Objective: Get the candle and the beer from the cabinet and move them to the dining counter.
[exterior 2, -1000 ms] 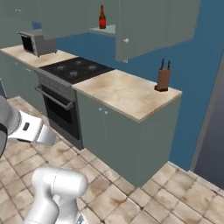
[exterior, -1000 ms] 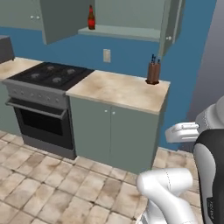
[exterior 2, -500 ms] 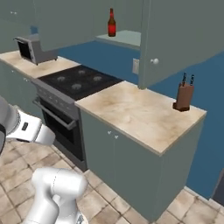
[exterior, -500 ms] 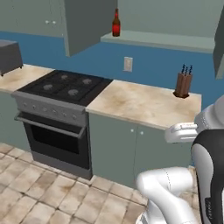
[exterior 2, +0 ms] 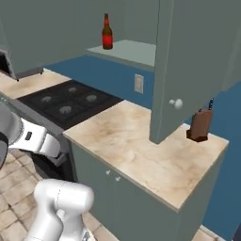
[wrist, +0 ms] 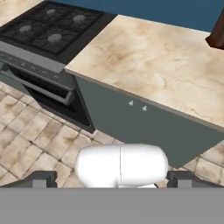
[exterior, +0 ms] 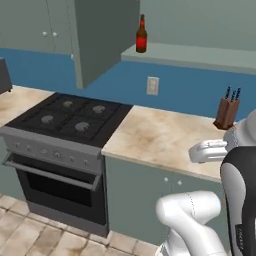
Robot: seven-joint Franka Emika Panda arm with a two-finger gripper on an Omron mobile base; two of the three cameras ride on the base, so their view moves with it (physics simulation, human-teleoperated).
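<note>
The beer (exterior: 141,35) is up on the open cabinet (exterior: 200,56) shelf, upright near its left end above the stove (exterior: 70,117). Can't spot the candle anywhere. Your gripper (wrist: 111,178) is down low facing the worktop (wrist: 162,61), fingers spread wide, nothing in them. So I'd say you're at the approach step: next you need to raise the arm way up to that shelf and line up on the bottle's body.
</note>
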